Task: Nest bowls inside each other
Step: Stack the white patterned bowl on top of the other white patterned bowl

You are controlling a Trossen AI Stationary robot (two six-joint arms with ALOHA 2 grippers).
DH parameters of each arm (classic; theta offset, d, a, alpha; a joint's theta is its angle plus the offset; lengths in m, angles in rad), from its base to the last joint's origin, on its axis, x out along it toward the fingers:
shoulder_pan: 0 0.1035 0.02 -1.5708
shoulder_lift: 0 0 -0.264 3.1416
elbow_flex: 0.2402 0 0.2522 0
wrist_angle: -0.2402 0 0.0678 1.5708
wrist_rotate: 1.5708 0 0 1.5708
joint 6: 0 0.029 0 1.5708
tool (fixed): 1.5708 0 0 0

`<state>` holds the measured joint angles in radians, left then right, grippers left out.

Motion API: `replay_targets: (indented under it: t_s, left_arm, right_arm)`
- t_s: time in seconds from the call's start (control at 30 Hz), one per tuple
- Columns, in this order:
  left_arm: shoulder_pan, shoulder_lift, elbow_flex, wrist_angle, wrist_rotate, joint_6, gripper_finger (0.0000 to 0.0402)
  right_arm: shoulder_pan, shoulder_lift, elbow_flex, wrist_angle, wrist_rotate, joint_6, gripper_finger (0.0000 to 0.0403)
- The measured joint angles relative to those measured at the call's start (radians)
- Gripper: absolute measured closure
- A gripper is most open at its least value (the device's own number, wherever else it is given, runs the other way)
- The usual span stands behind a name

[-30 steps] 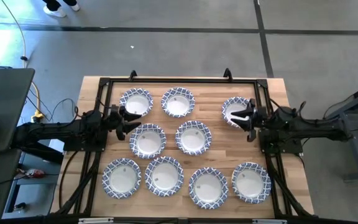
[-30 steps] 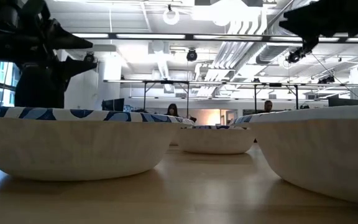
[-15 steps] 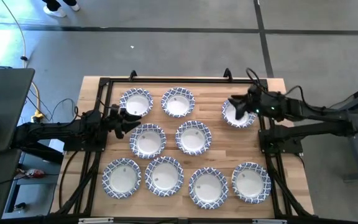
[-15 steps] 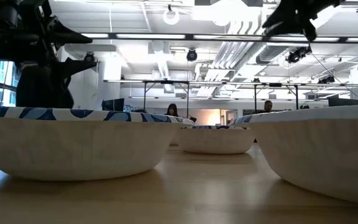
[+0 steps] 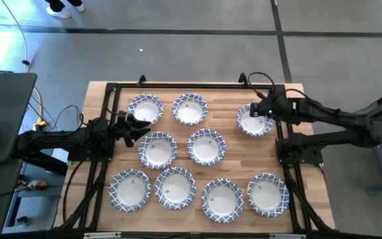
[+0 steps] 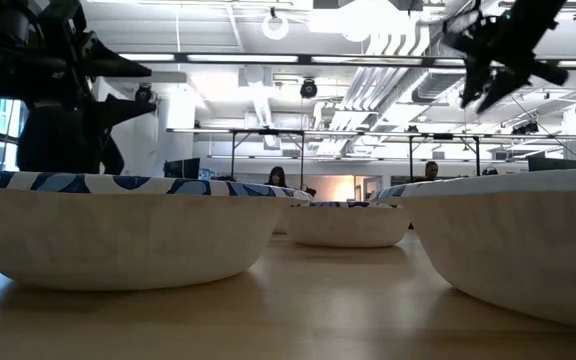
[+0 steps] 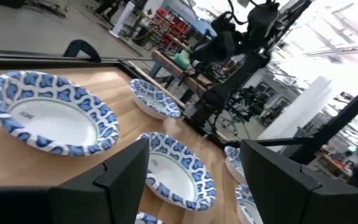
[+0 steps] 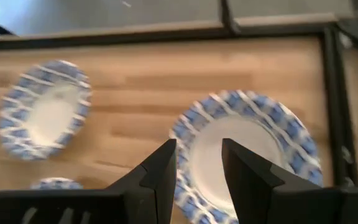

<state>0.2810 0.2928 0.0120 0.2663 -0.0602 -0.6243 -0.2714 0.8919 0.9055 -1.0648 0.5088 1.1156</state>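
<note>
The right hand [image 5: 260, 109] hangs above the far-right bowl [image 5: 253, 122], over its far rim. In the right wrist view the bowl [image 8: 247, 155] lies directly ahead between the two fingers [image 8: 157, 171], which stand apart by a narrow gap and hold nothing. A round bowl has no long axis, so approach direction is free; the deciding relation is the bowl rim lying below and just ahead of the fingertips.

The left hand [image 5: 132, 124] waits at the left side of the counter [image 5: 231, 89], between the far-left bowl [image 5: 145, 109] and the middle-row left bowl [image 5: 157, 149]. Its fingers are spread and empty.

All nine bowls sit apart on the counter: three in the far row, two in the middle, four in the near row [image 5: 130, 189]. Each bowl is empty; none is nested yet. The right hand is nearer the far-right bowl, so that grasp probably falls to it.
</note>
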Motion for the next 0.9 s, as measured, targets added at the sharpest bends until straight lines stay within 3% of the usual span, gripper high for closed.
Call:
replay_targets:
  t_s: [0.17, 0.37, 0.6, 0.9]
  left_arm:
    - [0.000, 0.000, 0.000, -0.027, -0.012, 0.000, 0.0161]
    - [0.000, 0.000, 0.000, -0.038, -0.012, 0.000, 0.0161]
    - [0.000, 0.000, 0.000, -0.038, -0.028, 0.000, 0.0161]
    - [0.000, 0.002, 0.000, -0.038, -0.040, -0.001, 0.0161]
  right_arm:
    - [-0.019, 0.014, -0.042, -0.045, -0.060, 0.061, 0.0284]
    - [-0.031, 0.009, -0.052, -0.076, -0.046, 0.079, 0.0284]
    - [0.001, 0.016, -0.052, -0.027, 0.006, -0.118, 0.0284]
    - [0.140, 0.035, -0.092, 0.023, -0.004, -0.225, 0.0284]
